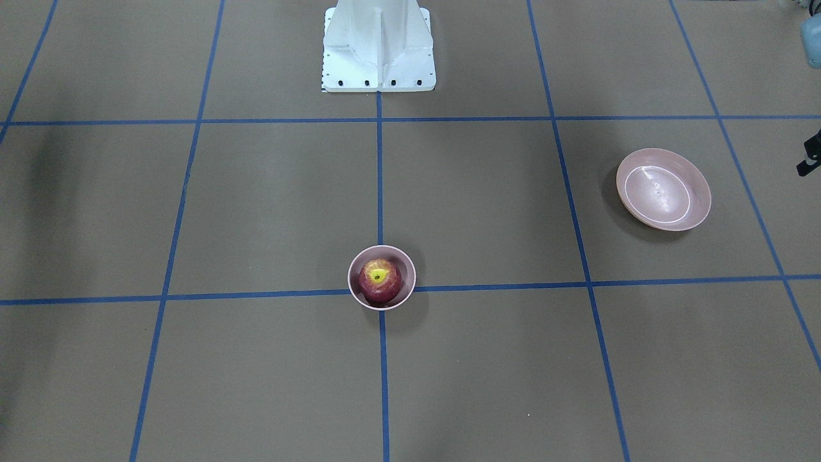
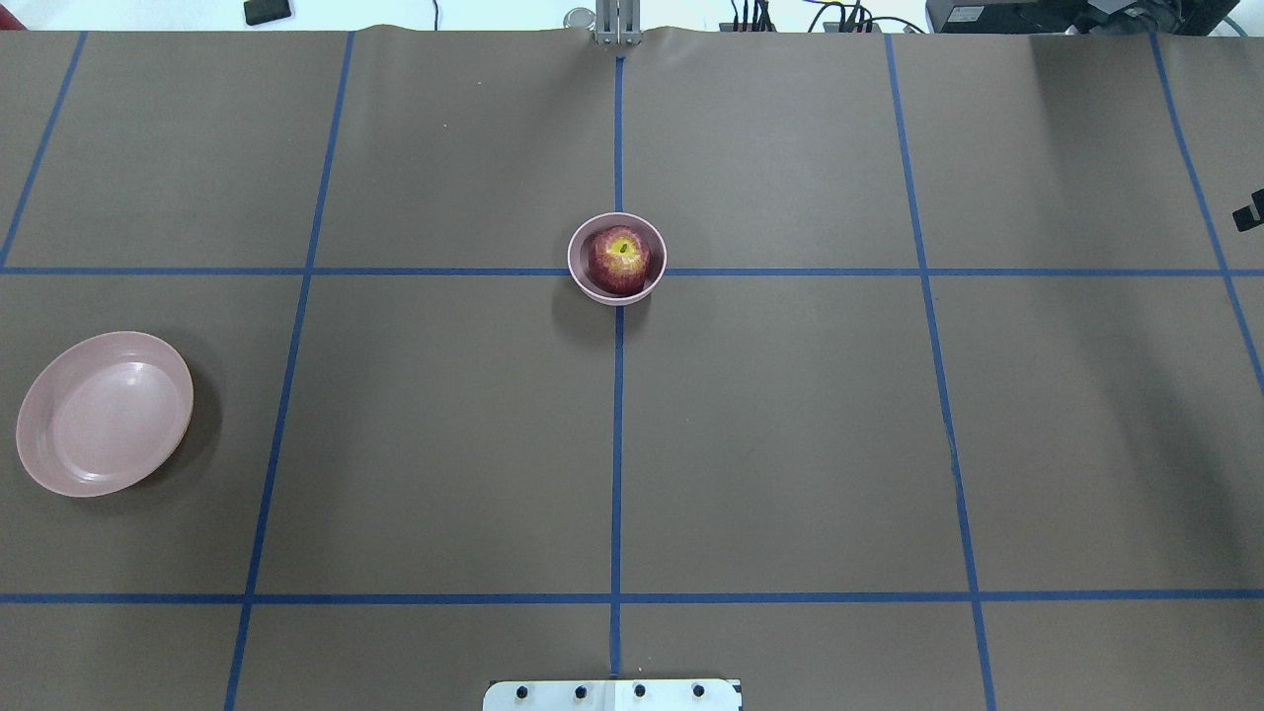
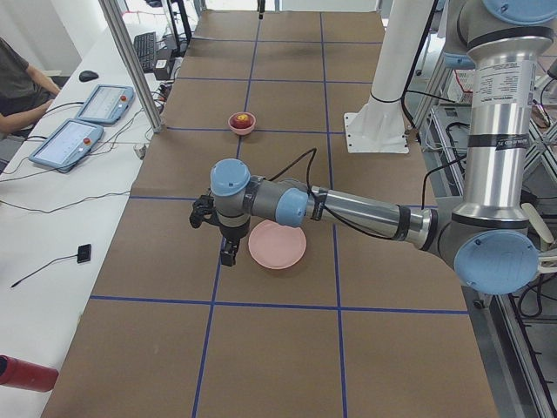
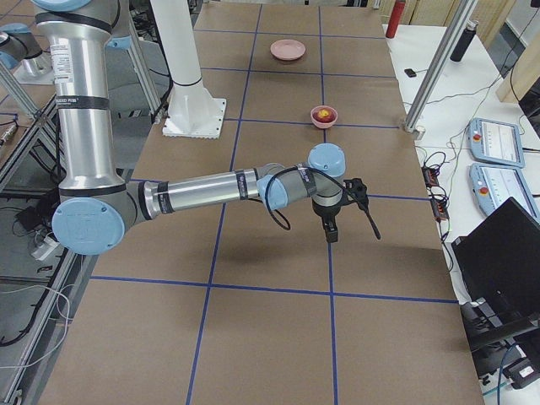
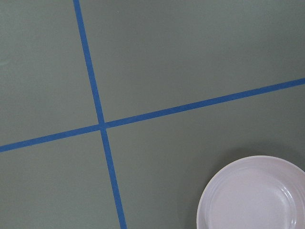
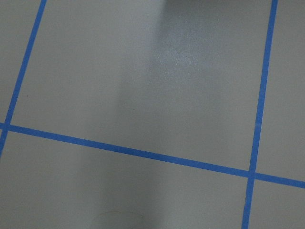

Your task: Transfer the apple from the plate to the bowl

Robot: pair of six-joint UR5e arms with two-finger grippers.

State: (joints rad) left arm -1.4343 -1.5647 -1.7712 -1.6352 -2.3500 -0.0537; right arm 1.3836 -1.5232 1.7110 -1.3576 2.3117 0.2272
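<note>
The dark red apple (image 1: 380, 280) with a yellow-green stem patch sits inside the small pink bowl (image 1: 356, 266) at the table's middle; both also show in the overhead view, apple (image 2: 620, 261) and bowl (image 2: 583, 281). The wide pink plate (image 2: 104, 413) lies empty at the table's left end. My left gripper (image 3: 228, 254) hangs just beside the plate (image 3: 277, 245), fingers pointing down; I cannot tell whether it is open. My right gripper (image 4: 331, 229) hangs over bare table at the right end; I cannot tell its state. The left wrist view shows the plate's rim (image 5: 257, 195).
The white robot pedestal (image 1: 378, 45) stands at the table's back middle. Blue tape lines grid the brown table. Teach pendants (image 3: 70, 144) and a red bottle (image 3: 26, 373) lie on the side bench, where an operator (image 3: 17, 83) sits.
</note>
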